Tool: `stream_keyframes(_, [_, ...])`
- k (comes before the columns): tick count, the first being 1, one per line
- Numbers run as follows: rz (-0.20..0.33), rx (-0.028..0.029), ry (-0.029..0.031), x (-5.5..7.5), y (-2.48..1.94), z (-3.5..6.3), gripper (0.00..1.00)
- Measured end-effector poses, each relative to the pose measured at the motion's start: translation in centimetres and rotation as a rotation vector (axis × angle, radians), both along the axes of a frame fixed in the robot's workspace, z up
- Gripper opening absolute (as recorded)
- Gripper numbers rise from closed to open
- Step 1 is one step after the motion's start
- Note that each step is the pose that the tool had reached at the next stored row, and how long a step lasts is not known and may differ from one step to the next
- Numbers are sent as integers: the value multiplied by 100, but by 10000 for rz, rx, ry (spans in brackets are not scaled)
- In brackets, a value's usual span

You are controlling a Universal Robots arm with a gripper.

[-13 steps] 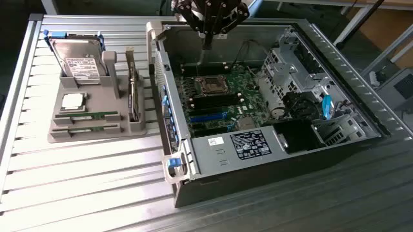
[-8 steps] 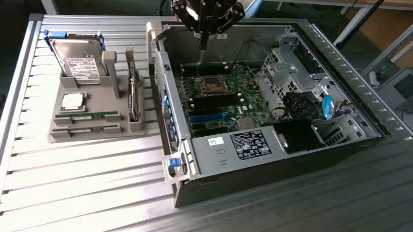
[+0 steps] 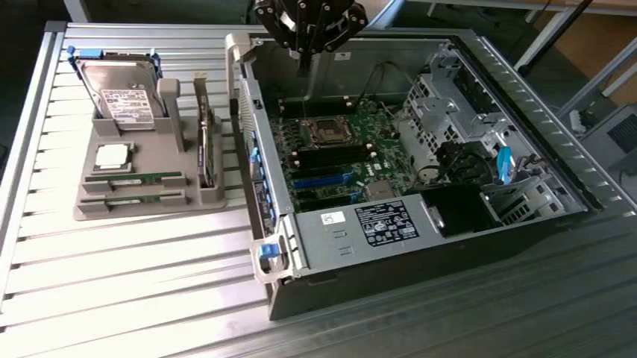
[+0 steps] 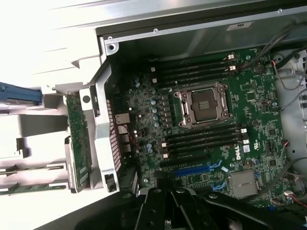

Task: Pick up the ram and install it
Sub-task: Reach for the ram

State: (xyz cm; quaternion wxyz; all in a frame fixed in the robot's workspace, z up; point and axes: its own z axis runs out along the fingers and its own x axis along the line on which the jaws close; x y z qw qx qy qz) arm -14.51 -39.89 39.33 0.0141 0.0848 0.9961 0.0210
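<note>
The hand (image 3: 301,68) hangs above the open computer case (image 3: 261,224), over its far end, fingers together and apparently gripping nothing. The ram (image 3: 133,179) stands on its long edge in the grey holder (image 3: 149,212) on the table (image 3: 119,291), outside the case at the exterior view's left, with a second stick (image 3: 133,198) just beside it.

The likeliest trouble is taking the wrong stick or part. The silver CPU chip (image 3: 113,155) sits near the two sticks, and the upright expansion card (image 3: 206,149) stands between them and the case. A hand crossing low from the case to the holder could strike the case's raised side wall (image 3: 247,127) or that card. A thin stick gripped off-centre could tilt and then miss its slot.

On the motherboard (image 3: 344,160) the black memory slots (image 3: 332,155) beside the open CPU socket (image 3: 324,132) look empty. Loose cables (image 3: 383,82) hang near them. Farther off stand the power supply (image 3: 368,224) and, on the holder, the hard drive (image 3: 124,97).
</note>
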Motion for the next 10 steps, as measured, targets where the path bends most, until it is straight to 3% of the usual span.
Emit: stream_keyframes(10, [-1,-1,0,-210,0,0,9])
